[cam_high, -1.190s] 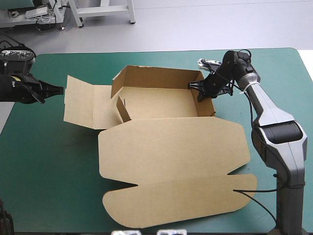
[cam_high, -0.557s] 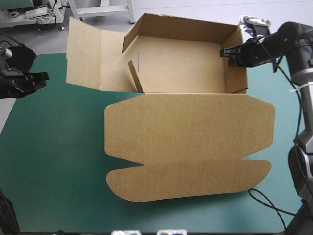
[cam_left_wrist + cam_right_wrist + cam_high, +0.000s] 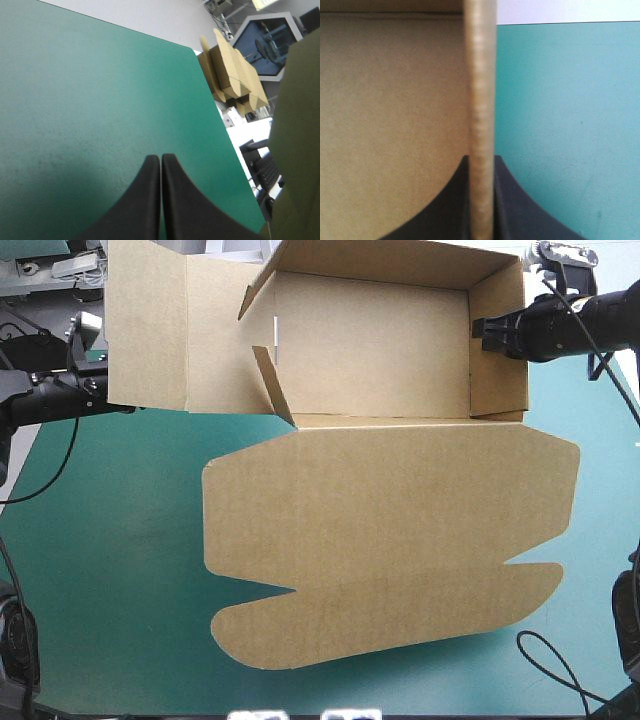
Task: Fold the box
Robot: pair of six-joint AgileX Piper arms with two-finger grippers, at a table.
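The brown box (image 3: 380, 510) hangs tilted above the table, its tray open toward the high view and its broad lid (image 3: 400, 490) hanging down in front. My right gripper (image 3: 487, 335) is shut on the tray's right wall; the right wrist view shows that wall's edge (image 3: 480, 75) pinched between its black fingers (image 3: 481, 159). A wide side flap (image 3: 150, 330) sticks out at the box's left. My left gripper (image 3: 118, 407) sits at that flap's lower edge. The left wrist view shows it (image 3: 161, 157) shut and empty over the teal-green cover, brown board (image 3: 300, 150) beside it.
The teal-green cover (image 3: 100, 570) lies bare below and left of the lifted box. A stack of more brown board (image 3: 235, 75) stands beyond the table's edge in the left wrist view. A black cable loops at the front right corner (image 3: 550, 660).
The right gripper has lifted the box higher, so it looms larger and its top leaves the picture. The left arm has moved in toward the side flap's lower edge.
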